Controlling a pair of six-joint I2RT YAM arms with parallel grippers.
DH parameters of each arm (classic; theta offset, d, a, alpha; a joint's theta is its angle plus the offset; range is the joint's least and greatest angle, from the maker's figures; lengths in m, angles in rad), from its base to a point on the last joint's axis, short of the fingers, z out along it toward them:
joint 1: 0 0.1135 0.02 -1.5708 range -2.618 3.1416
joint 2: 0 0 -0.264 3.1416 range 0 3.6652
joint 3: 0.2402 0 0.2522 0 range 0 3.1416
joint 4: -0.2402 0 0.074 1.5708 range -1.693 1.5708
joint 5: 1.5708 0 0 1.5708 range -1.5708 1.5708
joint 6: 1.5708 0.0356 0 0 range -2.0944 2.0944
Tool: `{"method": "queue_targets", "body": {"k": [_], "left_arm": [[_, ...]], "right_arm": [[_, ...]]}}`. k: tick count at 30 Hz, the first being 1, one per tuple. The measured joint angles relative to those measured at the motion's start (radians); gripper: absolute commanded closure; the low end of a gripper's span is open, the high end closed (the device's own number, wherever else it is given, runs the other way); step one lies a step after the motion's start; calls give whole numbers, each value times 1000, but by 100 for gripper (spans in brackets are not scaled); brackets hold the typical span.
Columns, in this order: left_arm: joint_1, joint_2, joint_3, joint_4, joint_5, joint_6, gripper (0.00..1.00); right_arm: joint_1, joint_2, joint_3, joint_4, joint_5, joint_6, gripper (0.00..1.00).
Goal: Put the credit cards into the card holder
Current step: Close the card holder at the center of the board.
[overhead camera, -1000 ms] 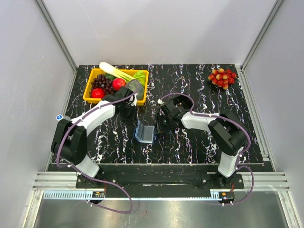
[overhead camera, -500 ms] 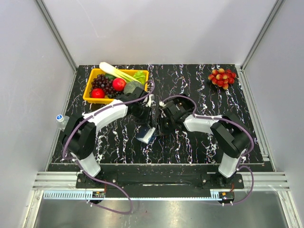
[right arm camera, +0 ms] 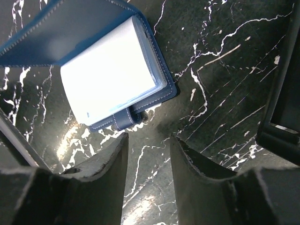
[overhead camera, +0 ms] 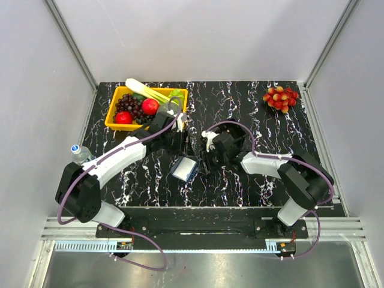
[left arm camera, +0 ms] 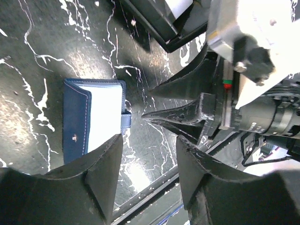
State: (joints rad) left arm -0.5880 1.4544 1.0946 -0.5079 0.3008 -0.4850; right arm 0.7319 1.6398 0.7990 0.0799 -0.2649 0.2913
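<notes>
- Top view: the card holder [overhead camera: 185, 169] lies open on the table [overhead camera: 252, 108], at mid-width and toward the near edge, with its long axis slanted to that edge. The right gripper [overhead camera: 204, 162] stands just beside its right side. The left gripper [overhead camera: 184, 144] hangs on the far side of it, so the right arm is judged the nearer.
- Left wrist view: the left gripper [left arm camera: 147, 173] has its fingers spread with only table between them. The card holder [left arm camera: 93, 117] lies ahead and off to the left of the gap, showing its pale inner face. The right gripper [left arm camera: 187, 112] points at the holder's strap. Beyond sits a black tray [left arm camera: 159, 35] holding what seems to be a white card [left arm camera: 177, 5].
- Right wrist view: the right gripper [right arm camera: 147, 164] is likewise spread and empty. The card holder [right arm camera: 108, 84] lies ahead and to the left, strap end toward the fingers. The black tray [right arm camera: 281, 112] is at the right.
</notes>
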Motion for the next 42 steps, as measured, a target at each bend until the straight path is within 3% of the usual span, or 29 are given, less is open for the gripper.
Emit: {"method": "queue_targets", "body": {"k": [4,10,11,15,18,22,27,42], "left_arm": [[2,0,-81,48,23,-23,53],[7,-121,-223,106,18,-63,42],[7,-172,-226,96,2,-64,36],[15,-383,-224,126,-146,-67,35],[68,-432,-235,155,-239,-71,37],[163,-318,-284,219,-251,-74,44],[173,-142,-383,268,-200,-82,53],[161,-129,-495,461,-28,-88,64]], "right_arm": [[0,-7,-17,17,1,-67,53],[0,-22,-35,61,-2,-112,52],[0,-23,-43,73,-5,-119,51],[0,-26,-111,157,-26,-180,51],[0,-26,-174,237,-47,-228,51],[1,-16,-220,364,-73,-293,51],[8,15,-222,481,-90,-356,51],[90,118,-201,582,-93,-436,52]]}}
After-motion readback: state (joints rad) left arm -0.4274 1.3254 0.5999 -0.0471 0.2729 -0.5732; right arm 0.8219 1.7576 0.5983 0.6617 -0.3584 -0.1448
